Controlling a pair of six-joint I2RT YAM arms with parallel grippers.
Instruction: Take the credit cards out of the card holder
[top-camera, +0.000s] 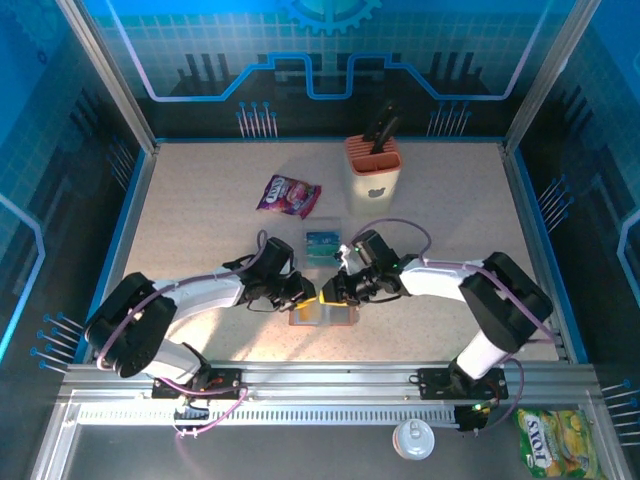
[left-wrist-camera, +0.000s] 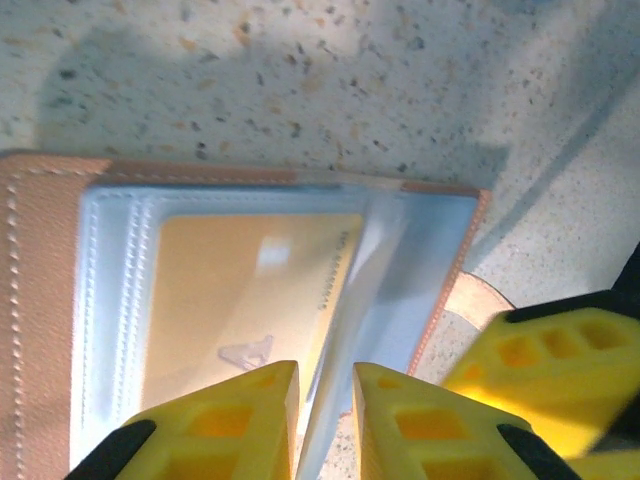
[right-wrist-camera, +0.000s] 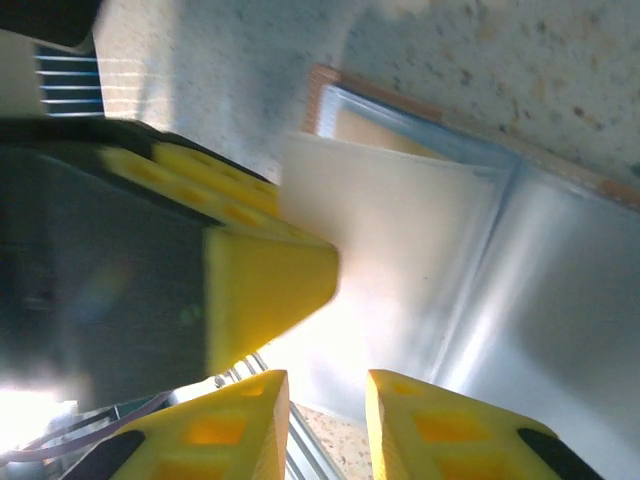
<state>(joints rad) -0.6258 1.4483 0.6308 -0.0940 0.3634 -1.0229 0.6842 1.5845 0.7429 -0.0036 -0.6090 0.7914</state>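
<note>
Speckled worktop (top-camera: 200, 200), near centre: card holder (top-camera: 335, 316) lies open under left end effector (left-wrist-camera: 326, 375), narrow astride a clear sleeve (left-wrist-camera: 350, 290), and right end effector (right-wrist-camera: 328, 385), also narrow, grips untellable; tan card (left-wrist-camera: 240, 290) sits pocketed, so the next move probably needs a pinch on its edge.

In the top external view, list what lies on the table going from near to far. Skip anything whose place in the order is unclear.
card holder → teal cards → knife block
</note>
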